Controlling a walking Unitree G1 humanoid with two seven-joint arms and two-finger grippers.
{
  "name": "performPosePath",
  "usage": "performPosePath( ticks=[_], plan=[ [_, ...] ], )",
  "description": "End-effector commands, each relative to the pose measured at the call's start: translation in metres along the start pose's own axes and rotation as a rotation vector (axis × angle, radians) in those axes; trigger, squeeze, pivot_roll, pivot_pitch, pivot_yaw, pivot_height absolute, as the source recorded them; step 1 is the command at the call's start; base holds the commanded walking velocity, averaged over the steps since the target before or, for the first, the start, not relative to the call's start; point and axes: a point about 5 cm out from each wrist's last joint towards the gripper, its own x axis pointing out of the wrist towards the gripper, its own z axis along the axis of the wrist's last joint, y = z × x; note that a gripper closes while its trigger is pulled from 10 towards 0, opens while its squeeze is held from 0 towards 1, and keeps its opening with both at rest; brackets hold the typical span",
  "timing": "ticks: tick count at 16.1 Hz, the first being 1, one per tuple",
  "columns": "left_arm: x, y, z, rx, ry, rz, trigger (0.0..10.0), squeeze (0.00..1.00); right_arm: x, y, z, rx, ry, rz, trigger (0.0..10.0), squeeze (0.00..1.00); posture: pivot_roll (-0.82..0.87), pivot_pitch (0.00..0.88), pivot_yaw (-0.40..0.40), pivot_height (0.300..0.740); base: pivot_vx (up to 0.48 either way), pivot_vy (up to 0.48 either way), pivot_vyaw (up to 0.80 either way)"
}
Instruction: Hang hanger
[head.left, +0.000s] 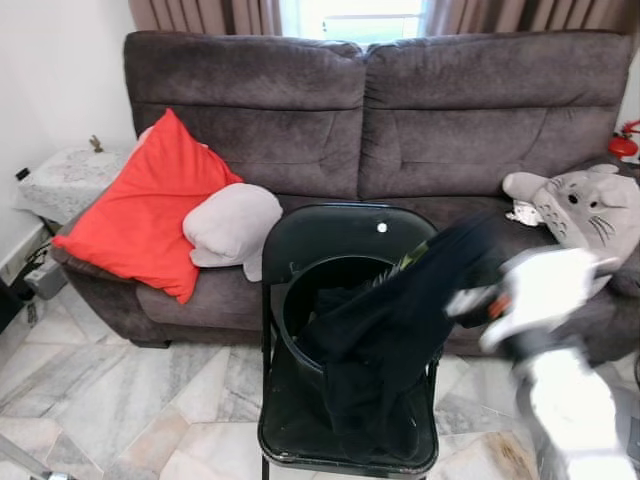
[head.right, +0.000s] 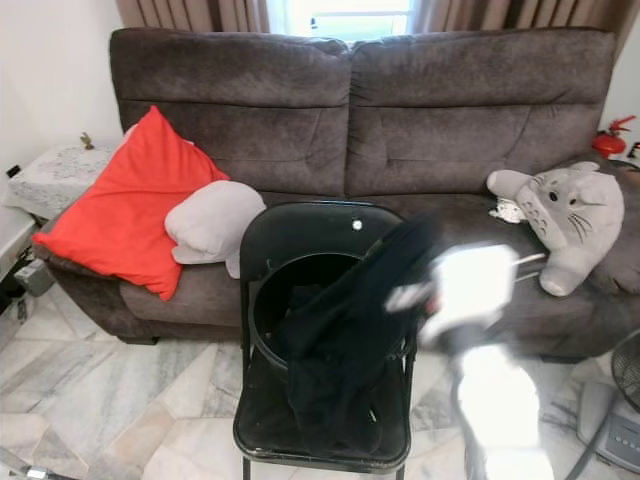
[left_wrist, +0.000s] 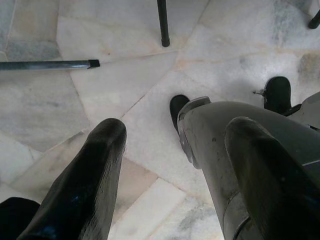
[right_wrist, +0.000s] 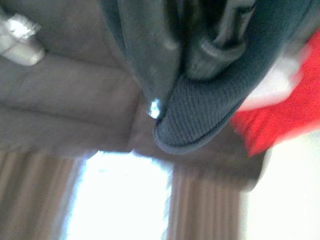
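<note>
Reaching in from the right, blurred silver right arm is raised over the black folding chair (head.left: 300, 250), right gripper (head.left: 470, 300) lost in dark black garment (head.left: 390, 330); can't tell finger spread or grip. Garment drapes from gripper down into round black bucket (head.left: 300, 300) on chair seat. Hanger itself not made out. Left gripper (left_wrist: 170, 170) hangs low over marble floor (left_wrist: 125, 85), black fingers (left_wrist: 85, 185) spread apart, holding nothing. Dark brown sofa (head.left: 420, 110), red cushion (head.left: 140, 215) behind.
</note>
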Motion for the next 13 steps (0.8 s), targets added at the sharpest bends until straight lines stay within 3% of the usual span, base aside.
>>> performPosePath(
  ticks=[1,2,4,6,9,12,13],
  plan=[
    [-0.001,0.002,-0.006,0.017,0.028,-0.002,10.0,0.0,-0.002,0.007,-0.01,-0.021,0.067,0.056,0.0,0.0,-0.02,0.0,0.053,0.74,0.0,0.0,0.0],
    [-0.001,0.002,-0.006,0.016,0.028,-0.001,10.0,0.0,-0.009,0.014,-0.03,-0.07,0.184,0.117,0.0,0.0,-0.02,0.0,0.051,0.74,0.0,0.0,0.0],
    [-0.001,0.002,-0.006,0.015,0.028,0.0,10.0,0.0,-0.017,0.016,-0.051,-0.141,0.296,0.167,0.0,0.0,-0.02,0.001,0.051,0.74,0.0,0.0,0.0],
    [-0.001,0.002,-0.006,0.015,0.029,0.0,10.0,0.0,-0.026,0.019,-0.067,-0.13,0.369,0.237,0.0,0.0,-0.01,0.004,0.053,0.74,0.0,0.0,0.0],
    [-0.001,0.002,-0.006,0.017,0.029,0.001,10.0,0.0,-0.033,0.038,-0.063,-0.17,0.322,0.486,0.0,0.0,-0.01,0.007,0.056,0.74,0.0,0.0,0.0],
    [-0.001,0.003,-0.006,0.017,0.028,0.004,10.0,0.0,-0.023,0.037,-0.05,-0.163,0.238,0.518,0.0,0.0,-0.01,0.007,0.059,0.74,0.0,0.0,0.0],
    [-0.001,0.003,-0.006,0.018,0.029,0.005,10.0,0.0,-0.015,0.032,-0.052,-0.202,0.243,0.509,0.0,0.0,-0.01,0.007,0.059,0.74,0.0,0.0,0.0]
  ],
)
